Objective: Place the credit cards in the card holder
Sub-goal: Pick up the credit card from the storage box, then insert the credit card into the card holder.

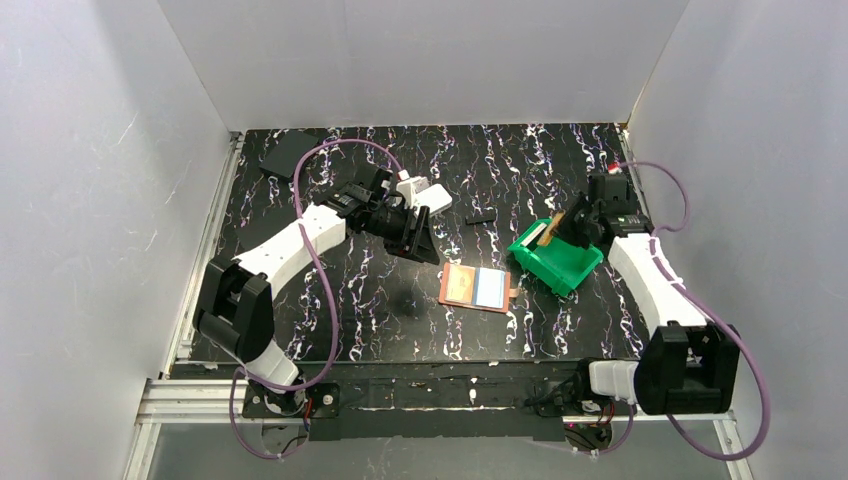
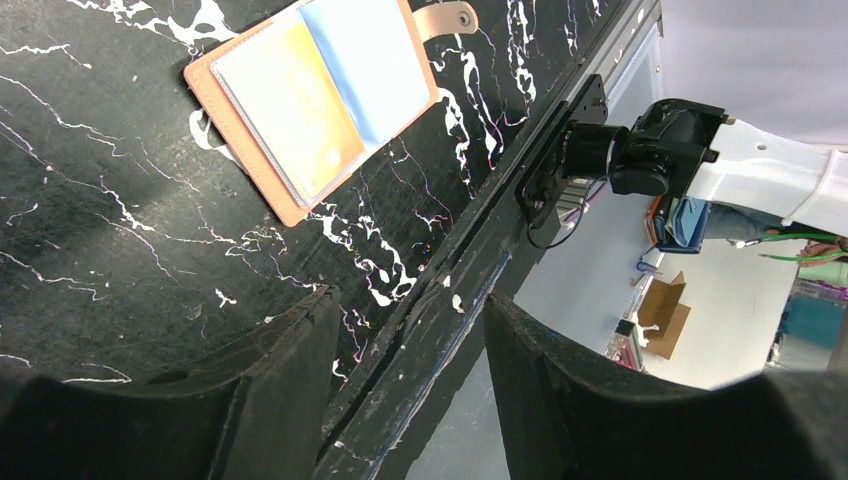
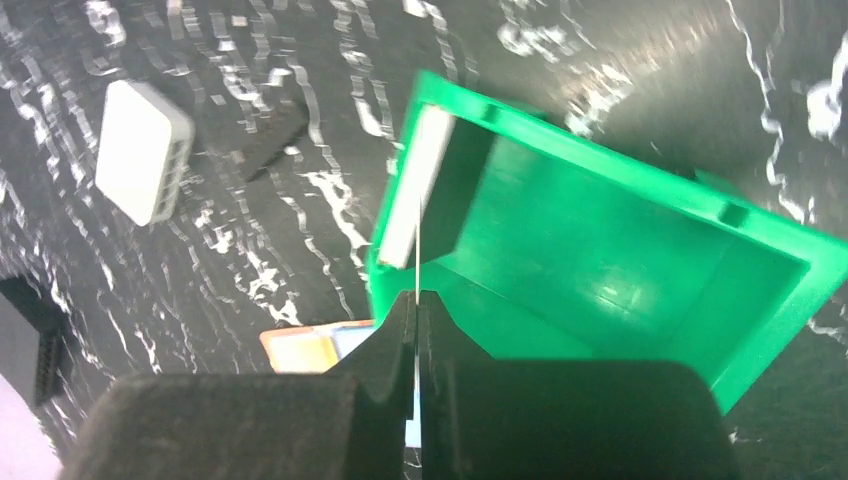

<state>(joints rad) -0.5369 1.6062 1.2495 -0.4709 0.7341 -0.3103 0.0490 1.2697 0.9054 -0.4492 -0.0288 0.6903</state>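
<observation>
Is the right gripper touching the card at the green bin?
Touching. The right wrist view shows the right gripper pinched shut on the thin edge of the card, which sticks out ahead of it by the green bin.

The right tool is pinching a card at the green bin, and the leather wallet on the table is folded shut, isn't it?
No: the card holder lies open, inner panels up, as the left wrist view shows. The right tool does pinch a card at the green bin.
</observation>
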